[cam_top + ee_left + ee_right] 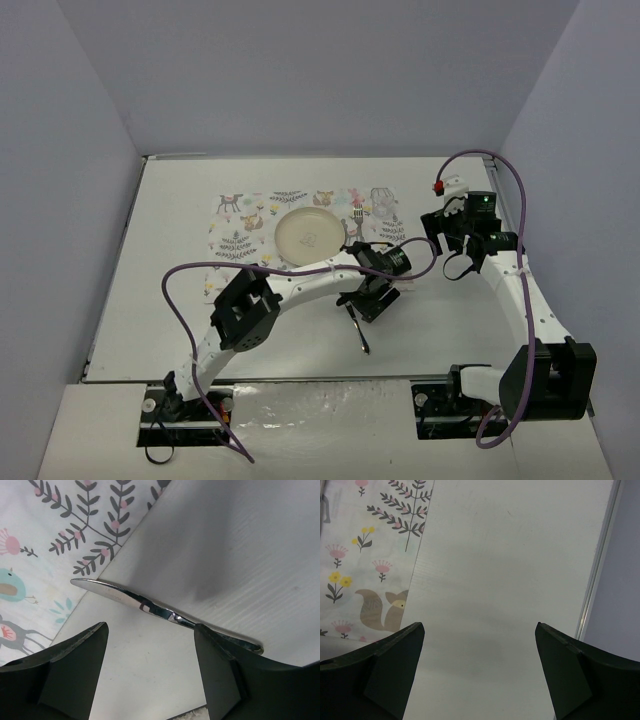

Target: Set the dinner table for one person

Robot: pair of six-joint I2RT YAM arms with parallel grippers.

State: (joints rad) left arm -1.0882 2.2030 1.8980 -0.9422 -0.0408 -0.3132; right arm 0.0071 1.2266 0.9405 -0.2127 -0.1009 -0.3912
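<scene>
I count one large white rectangular tabletop (180, 300) carrying everything. On it lies one animal-print cloth placemat (235, 240), and on that one round cream plate (308, 233). One silver metal knife (130, 597) lies flat on the bare tabletop, with its blade tip at the placemat's edge. My left pincer (150, 630) hangs just over the knife with its jaws apart, gripping nothing. My right pincer (480, 627) is also spread wide and empty, over bare tabletop just beside the placemat.
</scene>
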